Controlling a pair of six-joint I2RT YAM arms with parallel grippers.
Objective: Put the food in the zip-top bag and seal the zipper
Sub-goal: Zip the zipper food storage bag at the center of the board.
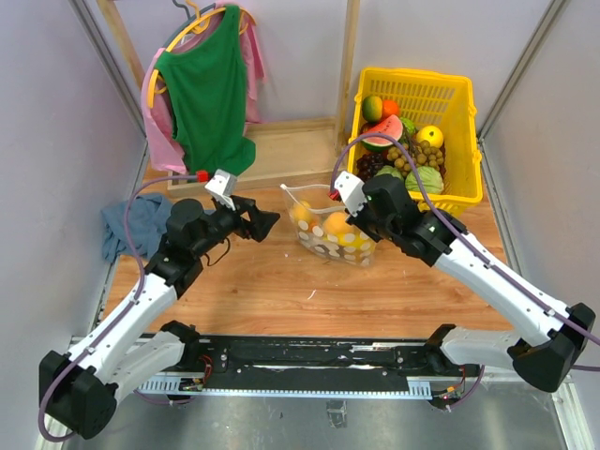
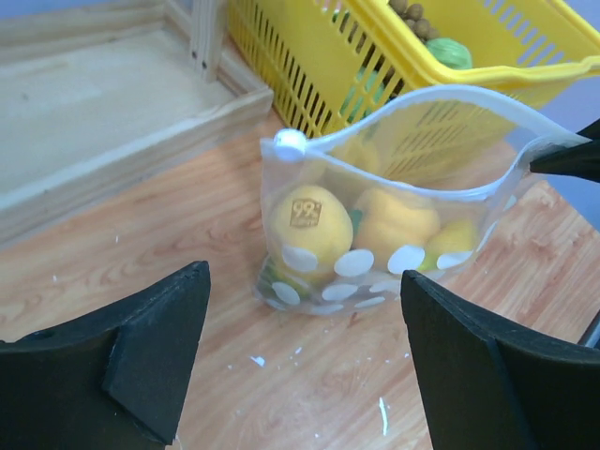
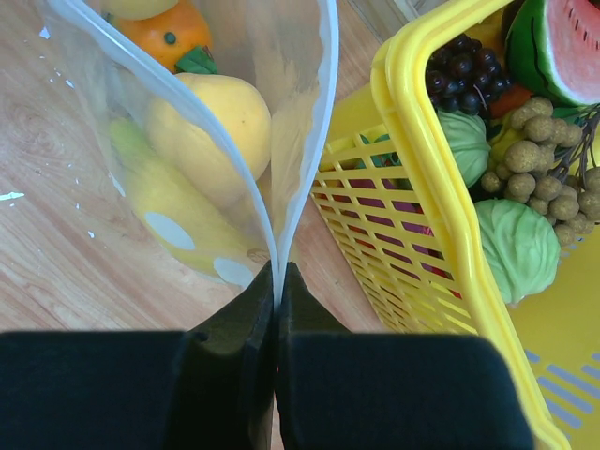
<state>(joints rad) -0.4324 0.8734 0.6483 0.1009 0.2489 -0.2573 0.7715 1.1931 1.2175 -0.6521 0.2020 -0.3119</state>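
The zip-top bag point(image 1: 330, 234), clear with white dots, stands on the wooden table with its mouth gaping. Food sits inside it: a yellow round fruit point(image 2: 307, 220), an orange point(image 3: 169, 33), a pale yellow fruit point(image 3: 217, 114) and a banana point(image 3: 167, 202). My right gripper point(image 3: 279, 274) is shut on the zipper point(image 3: 302, 159) at the bag's right end, both pale strips pinched together between its jaws. My left gripper point(image 2: 305, 274) stands open just short of the bag's left end, with only bare table between its fingers point(image 2: 141, 356). From above, the left gripper point(image 1: 270, 223) is apart from the bag.
A yellow basket point(image 1: 464, 112) right behind the bag holds watermelon, grapes and green fruits. A blue cloth point(image 1: 131, 225) lies at the left. Green and pink shirts point(image 1: 208, 94) hang at the back, above a shallow wooden tray point(image 1: 286, 150).
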